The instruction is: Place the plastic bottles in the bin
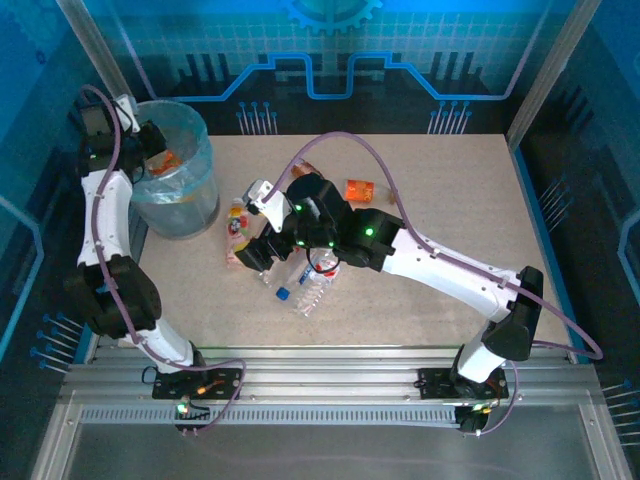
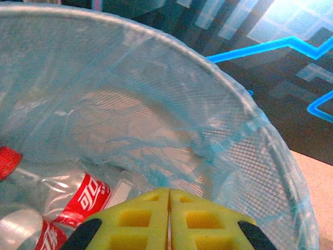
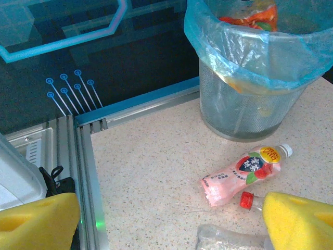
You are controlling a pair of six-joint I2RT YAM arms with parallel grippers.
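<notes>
Spread wide at the right gripper (image 3: 166, 229) — nothing between the yellow pads (image 3: 299, 221), hanging high over the table (image 3: 156, 166). Pressed together and empty at the left gripper (image 2: 169, 219), up over the bin (image 2: 234, 99), looking down on red-label bottles (image 2: 86, 195) already lying in the bag (image 2: 156, 156). Just ahead of the right gripper: a pink bottle (image 3: 244, 174) on its side, white cap toward the bin, near its wall but apart from it. Just beside it, a red cap (image 3: 245, 199), its bottle hidden behind the pad, and nearer the camera a crushed clear bottle (image 3: 229, 239). From the top view, also a blue-cap bottle (image 1: 312, 290) under the right arm and an orange bottle (image 1: 358, 188) farther back, apart from the rest. Probably light, thin-walled and springy, so likely to buckle or squirt sideways under a hard squeeze — slick too, over the labels. Best taken across the middle of the body, pads square to the long axis, never at the tapered neck or cap. For the crushed one, across the flattened faces. Cannot tell whether the pink bottle holds liquid, so worth allowing for some weight.
</notes>
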